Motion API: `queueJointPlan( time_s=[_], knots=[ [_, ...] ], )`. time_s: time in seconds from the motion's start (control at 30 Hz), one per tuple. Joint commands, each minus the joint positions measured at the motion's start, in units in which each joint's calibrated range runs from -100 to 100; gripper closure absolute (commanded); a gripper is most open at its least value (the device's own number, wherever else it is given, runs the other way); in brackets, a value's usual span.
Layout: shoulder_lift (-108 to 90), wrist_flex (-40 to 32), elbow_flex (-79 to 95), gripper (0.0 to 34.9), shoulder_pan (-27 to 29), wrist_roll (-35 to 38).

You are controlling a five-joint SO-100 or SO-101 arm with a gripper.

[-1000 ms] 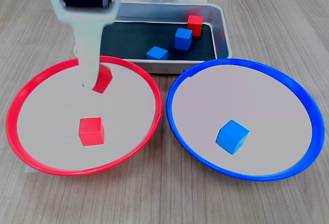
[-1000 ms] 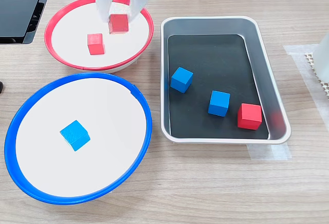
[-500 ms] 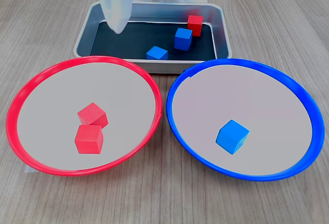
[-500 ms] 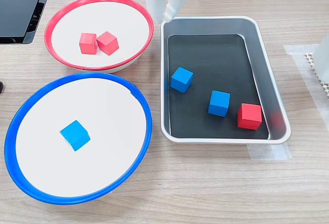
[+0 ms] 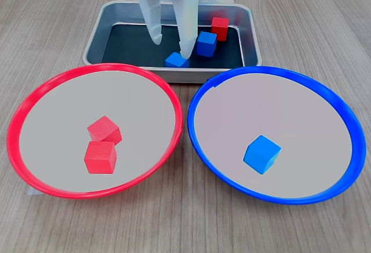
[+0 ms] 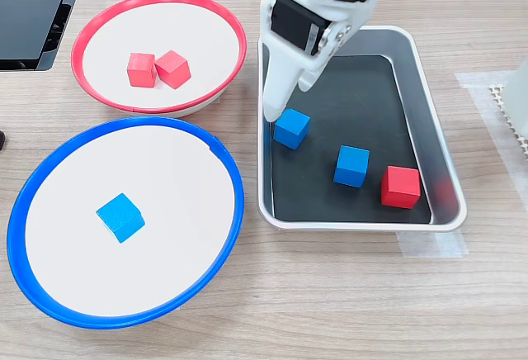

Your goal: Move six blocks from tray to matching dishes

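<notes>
- Overall, a wooden desk (image 6: 346, 294) carries two round dishes and a metal tray, seen in both exterior views.
- Blue-rimmed dish (image 6: 33, 187), the largest, holds one blue block (image 6: 120, 217) near the middle of its pale floor.
- Red-rimmed dish (image 6: 99, 21) holds two red blocks touching each other: one square-on (image 6: 141, 69), one turned at an angle (image 6: 173, 68).
- Silver tray (image 6: 429, 129) with a black floor holds three blocks, each apart from the others: a blue block by the tool (image 6: 292, 128), a second blue block (image 6: 352, 166) and a red block (image 6: 401, 187) near one end wall.
- White tool (image 5: 170, 46) hangs over the tray with its two fingers spread wide and nothing between them.
- One finger (image 5: 186, 32) has its tip at the top edge of the nearest blue block in the first exterior view; the other finger (image 5: 152, 21) is over bare black floor to the first exterior view's left. Whether the tip actually touches the block cannot be told.
</notes>
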Motion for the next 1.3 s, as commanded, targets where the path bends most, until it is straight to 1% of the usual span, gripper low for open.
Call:
queueJointPlan(
  time_s=[0.0, 0.1, 0.2, 0.23, 0.27, 0.3, 0.33, 0.4, 0.5, 0.53, 0.6, 0.67, 0.7, 0.8, 0.9, 0.97, 1.0, 1.03, 1.07, 1.1, 1.13, 1.17, 1.2, 1.23, 1.27],
  knots=[
    [1.49, -1.51, 0.05, 18.1, -0.9, 1.17],
    [2.43, -2.26, 0.87, 18.5, -0.9, 1.95],
    [3.03, -4.65, 2.78, 19.9, -0.9, 2.93],
    [3.28, -5.15, 3.05, 21.2, -0.9, 3.17],
    [3.54, -5.56, 3.23, 24.3, -0.9, 3.32],
    [3.88, -5.97, 3.23, 32.2, -1.09, 3.32],
    [4.05, -5.97, 2.69, 34.6, -1.28, 3.08],
    [4.13, -2.26, -0.41, 34.7, -1.66, 2.93],
    [3.62, 10.37, -9.69, 34.8, -3.73, 2.39],
    [3.62, 13.26, -12.61, 34.8, -4.76, 1.42],
    [4.39, 16.48, -19.16, 34.8, -7.77, -2.64],
    [7.03, 16.73, -26.99, 34.8, -10.6, -8.74],
    [7.97, 16.32, -28.99, 34.8, -11.26, -10.45],
    [14.28, 12.35, -38.37, 34.8, -13.33, -17.78],
    [19.91, 8.56, -43.74, 34.8, -14.55, -21.34],
    [22.98, 6.82, -46.01, 34.7, -15.87, -21.93],
    [23.92, 5.92, -46.38, 33.3, -16.62, -21.93],
    [24.52, 5.26, -46.38, 28.2, -17.28, -21.78],
    [24.94, 4.51, -46.01, 19.8, -18.03, -21.64],
    [25.03, 4.26, -45.92, 17.6, -18.31, -21.64],
    [25.03, 4.35, -45.83, 13.9, -18.69, -21.64],
    [24.52, 5.17, -45.83, 11.8, -18.97, -21.73],
    [23.41, 6.41, -45.38, 12.4, -19.16, -21.93],
    [22.13, 7.24, -44.47, 14.2, -19.16, -22.12],
    [20.08, 8.23, -42.65, 17.9, -19.16, -22.42]
  ],
)
